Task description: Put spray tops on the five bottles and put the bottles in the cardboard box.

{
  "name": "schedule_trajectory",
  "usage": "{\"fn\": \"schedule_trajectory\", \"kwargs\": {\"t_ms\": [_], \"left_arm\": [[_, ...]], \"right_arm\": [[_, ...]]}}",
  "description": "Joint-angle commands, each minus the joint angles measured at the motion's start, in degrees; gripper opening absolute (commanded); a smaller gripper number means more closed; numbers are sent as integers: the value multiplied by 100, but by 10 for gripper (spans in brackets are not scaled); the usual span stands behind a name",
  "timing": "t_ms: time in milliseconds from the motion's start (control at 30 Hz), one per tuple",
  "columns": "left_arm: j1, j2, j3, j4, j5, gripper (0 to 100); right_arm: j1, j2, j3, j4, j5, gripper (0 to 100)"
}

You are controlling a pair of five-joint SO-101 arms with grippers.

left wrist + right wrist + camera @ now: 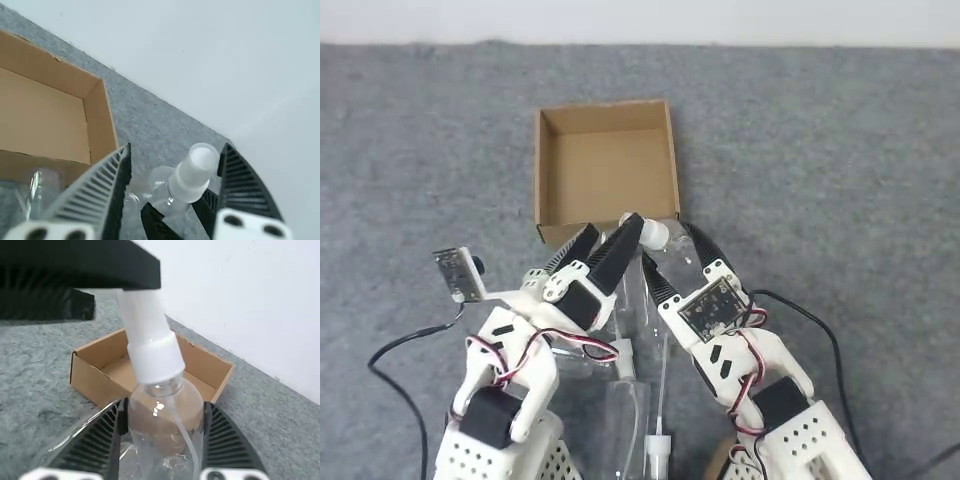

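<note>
My right gripper (164,407) clamps the bottle (165,435) at the box's (605,160) near wall, steadying it, I'd say. Left gripper (176,150) jaws stand apart around the top (195,170), likely for seating it.

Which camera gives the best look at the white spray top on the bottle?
The right wrist view: the spray top shows side-on, seated on the neck of the bottle. The left wrist view shows it end-on between the fingers of the left gripper; the high view shows a small white bit by the cardboard box.
</note>
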Motion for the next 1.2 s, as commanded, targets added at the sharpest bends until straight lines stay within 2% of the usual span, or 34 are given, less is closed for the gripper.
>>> {"fn": "schedule_trajectory", "kwargs": {"t_ms": [0, 133, 333, 733, 867, 1167], "left_arm": [[-404, -114, -435, -220, 422, 258], [-818, -114, -453, -308, 686, 258], [-800, -114, -295, -352, 659, 258], [431, -88, 171, -325, 237, 257], [774, -97, 330, -343, -281, 257], [826, -105, 303, -343, -281, 257]], "right_arm": [[-22, -119, 9, -145, -53, 90], [-22, -119, 9, -154, -53, 90], [-22, -119, -26, -154, -53, 90], [-22, -119, -53, -154, -53, 90], [-22, -119, -26, -136, -53, 90], [-13, -119, 0, -92, -26, 90]]}}
